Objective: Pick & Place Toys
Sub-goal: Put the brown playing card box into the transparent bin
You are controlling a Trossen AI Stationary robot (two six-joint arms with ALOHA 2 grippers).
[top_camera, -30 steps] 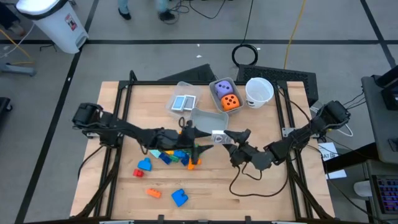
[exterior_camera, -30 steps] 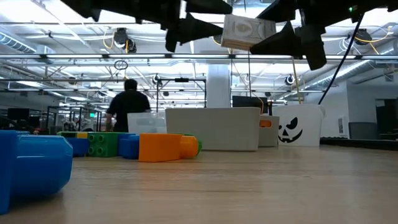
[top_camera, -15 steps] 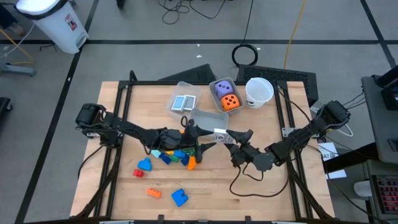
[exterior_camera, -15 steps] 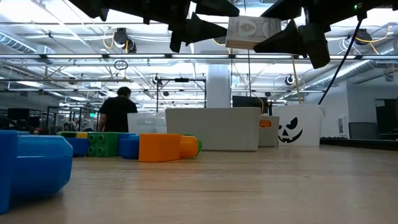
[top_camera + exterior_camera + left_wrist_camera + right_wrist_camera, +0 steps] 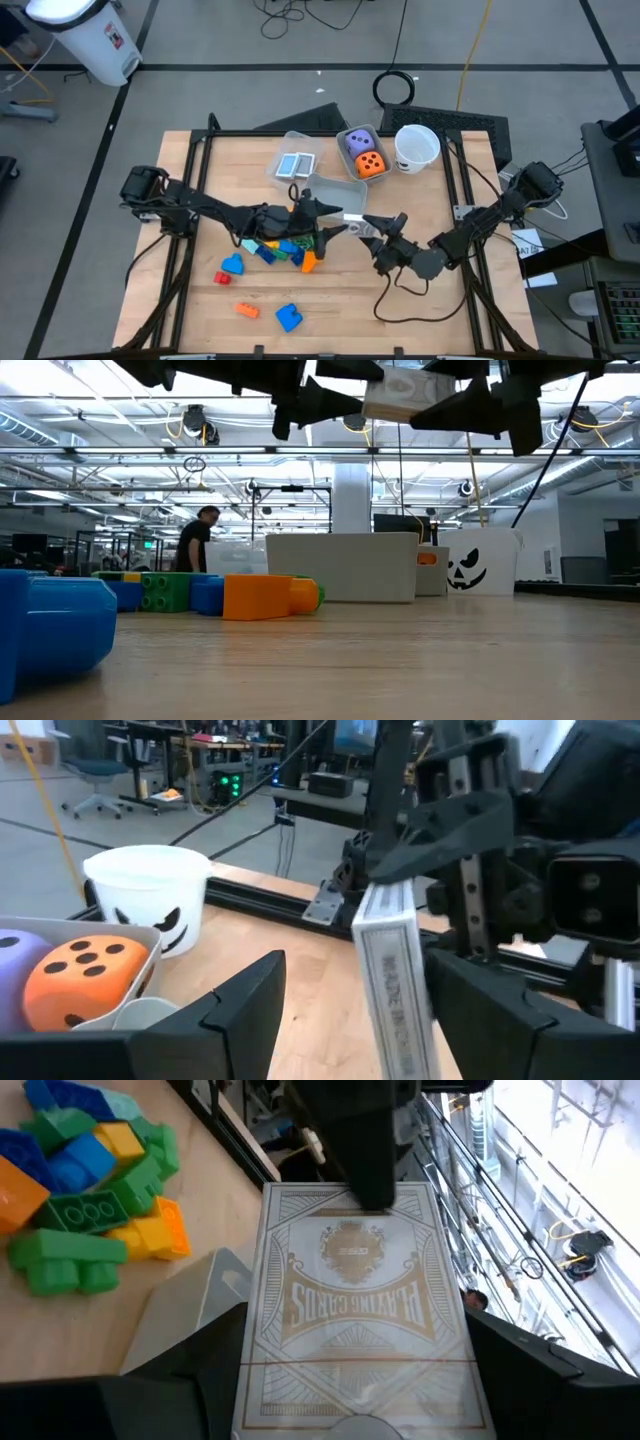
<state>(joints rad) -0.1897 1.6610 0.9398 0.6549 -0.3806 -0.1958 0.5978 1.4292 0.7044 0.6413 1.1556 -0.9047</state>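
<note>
A white playing-card box was held between the two grippers above the table's middle: the right gripper was closed on it from one side, its dark fingers seen along the box's edges in the right wrist view, while the left gripper was still part open around the opposite end, one finger lying across the box's top. In the left wrist view the box was seen edge-on between the left fingers. In the low view the box was well clear of the wooden table. Just below it a grey bin was set, empty as far as could be told. Near the left arm a heap of building blocks was piled, with a blue block, a small red block, an orange block and another blue block scattered apart. Farther back two patterned cards were lying in a clear bin, a purple die and an orange die in another, beside a white cup. A person was seen in the room behind.
</note>
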